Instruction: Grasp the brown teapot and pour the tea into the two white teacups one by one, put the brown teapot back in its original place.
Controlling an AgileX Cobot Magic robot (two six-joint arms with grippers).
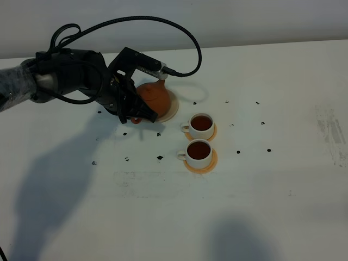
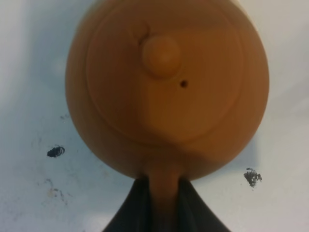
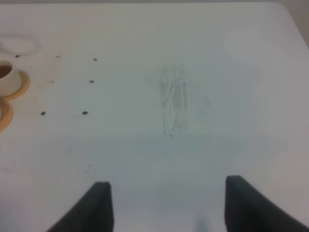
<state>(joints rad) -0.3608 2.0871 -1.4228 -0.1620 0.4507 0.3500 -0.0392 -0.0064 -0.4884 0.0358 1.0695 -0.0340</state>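
Left end effector point(image 2: 164, 203) clamped on the brown teapot point(image 1: 153, 98) handle, both white teacups point(image 1: 200, 125) full: settle squarely on the beige coaster point(image 1: 173, 111) before unclamping.

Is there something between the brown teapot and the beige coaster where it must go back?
Nothing visible does. The left gripper holds the brown teapot by its handle, right at the beige coaster. Both white teacups stand to the side, apart.
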